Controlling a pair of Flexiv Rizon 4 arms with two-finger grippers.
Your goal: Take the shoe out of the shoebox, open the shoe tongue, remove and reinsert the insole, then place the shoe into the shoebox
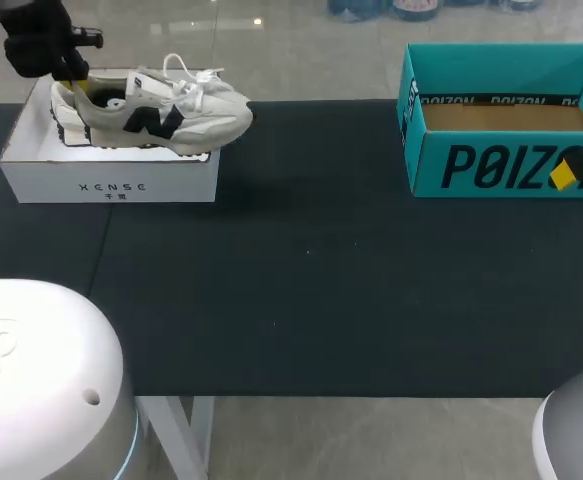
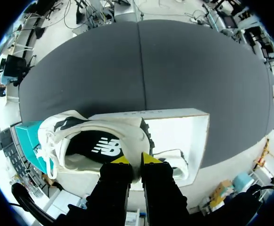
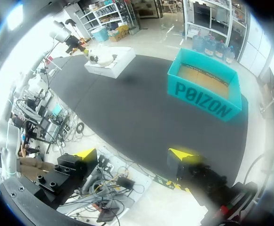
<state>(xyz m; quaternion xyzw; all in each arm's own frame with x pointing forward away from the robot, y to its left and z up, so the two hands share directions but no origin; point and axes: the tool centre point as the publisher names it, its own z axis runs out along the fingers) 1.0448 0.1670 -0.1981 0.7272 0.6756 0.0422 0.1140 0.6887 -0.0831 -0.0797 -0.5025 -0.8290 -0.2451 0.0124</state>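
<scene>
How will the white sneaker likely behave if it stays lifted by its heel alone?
The sneaker would probably hang toe-down, since the left gripper pinches only its heel rim. The thin collar looks soft, so it may fold or slip. Its loose laces will likely dangle and could snag the white box.

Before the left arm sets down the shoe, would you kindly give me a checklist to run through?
1. Left gripper shut on the heel of the white lace-up sneaker: ok.
2. Sneaker held above the shallow white cardboard box: ok.
3. Black insole inside the sneaker: ok; lying flat: cannot tell.
4. Right gripper open, holding nothing: ok.
5. Teal cardboard shoebox open, nothing inside: ok.
</scene>
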